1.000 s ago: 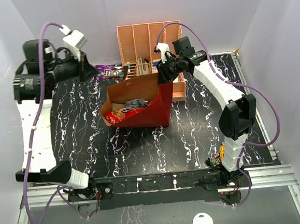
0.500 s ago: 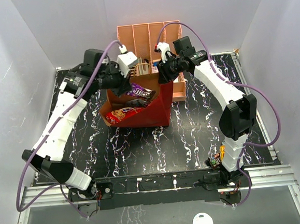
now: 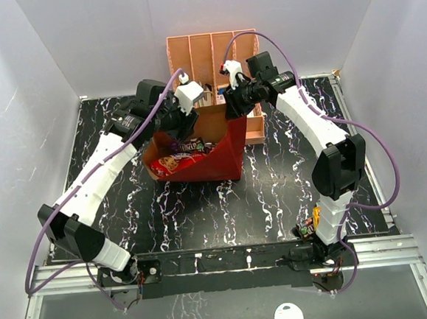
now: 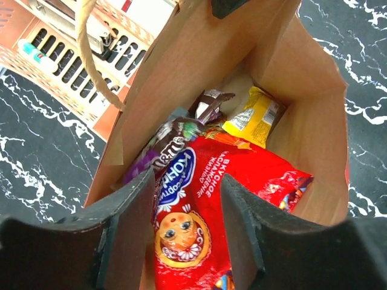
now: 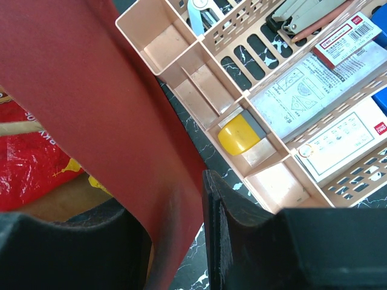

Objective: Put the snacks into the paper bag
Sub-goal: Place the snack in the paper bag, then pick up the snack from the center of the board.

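Over black marble (image 3: 203, 213), right claw (image 5: 175, 232) straddles paper bag's wall; left claw (image 4: 184, 193) gapes, seemingly empty

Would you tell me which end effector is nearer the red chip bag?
Left. The left end effector hangs over the chip bag inside the paper bag; the right end effector straddles the bag's wall.

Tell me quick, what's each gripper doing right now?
Left gripper: open, empty, over the bag.
Right gripper: part open around the bag's wall.
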You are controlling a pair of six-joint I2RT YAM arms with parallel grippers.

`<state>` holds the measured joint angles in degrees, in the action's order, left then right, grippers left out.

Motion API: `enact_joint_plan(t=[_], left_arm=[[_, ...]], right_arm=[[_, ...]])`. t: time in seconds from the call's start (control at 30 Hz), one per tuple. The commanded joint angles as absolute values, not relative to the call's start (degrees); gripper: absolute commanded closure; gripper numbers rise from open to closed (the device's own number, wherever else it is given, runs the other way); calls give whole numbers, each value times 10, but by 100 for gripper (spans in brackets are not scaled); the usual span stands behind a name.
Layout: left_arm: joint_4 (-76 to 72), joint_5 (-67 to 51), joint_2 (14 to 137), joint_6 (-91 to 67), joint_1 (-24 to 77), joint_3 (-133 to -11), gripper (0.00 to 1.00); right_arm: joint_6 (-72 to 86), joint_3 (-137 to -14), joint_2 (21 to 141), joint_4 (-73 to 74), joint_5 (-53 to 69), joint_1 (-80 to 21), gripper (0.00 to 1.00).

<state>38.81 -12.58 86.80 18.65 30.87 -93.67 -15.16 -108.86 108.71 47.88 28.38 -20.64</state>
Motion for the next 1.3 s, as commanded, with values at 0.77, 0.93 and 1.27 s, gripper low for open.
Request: enact_joint_plan(t=[0.77, 0.93, 1.27], left_arm=[[465, 15, 851, 253, 228, -953, 23], [434, 30, 880, 265, 227, -952, 36], [428, 0, 955, 248, 195, -1029, 68]], right_arm=[[-163, -1076, 1034, 461, 284, -211, 63], [-166, -1071, 1027, 461, 286, -211, 63], [-175, -1082, 1012, 474, 283, -209, 52]])
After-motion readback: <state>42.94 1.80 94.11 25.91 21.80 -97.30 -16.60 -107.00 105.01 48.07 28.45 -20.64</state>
